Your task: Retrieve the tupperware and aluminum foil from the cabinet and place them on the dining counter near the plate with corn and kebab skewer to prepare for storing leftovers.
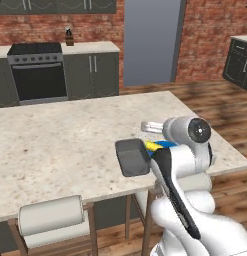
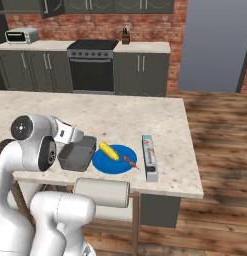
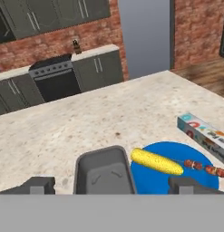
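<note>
Table: dining counter (image 2: pixel 160 120) — beige speckled stone top, a white-cushioned stool (image 2: pixel 102 193) at its near edge.
Tupperware (image 2: pixel 77 153): dark grey tub, upright on the table, touching the left rim of the blue plate (image 2: pixel 115 163).
Plate contents: corn (image 2: pixel 109 151) and kebab skewer (image 2: pixel 129 161), side by side.
Aluminum foil (image 2: pixel 150 157): long carton lying flat, just beside the plate on its right.
Gripper (image 3: pixel 111 186): jaws spread wide and released — one fingertip (image 3: pixel 36 185) left of the tub, the other over the plate; nothing grasped.
Background: stove (image 2: pixel 91 65), toaster oven (image 2: pixel 22 35) and dark cabinets against brick.
</note>
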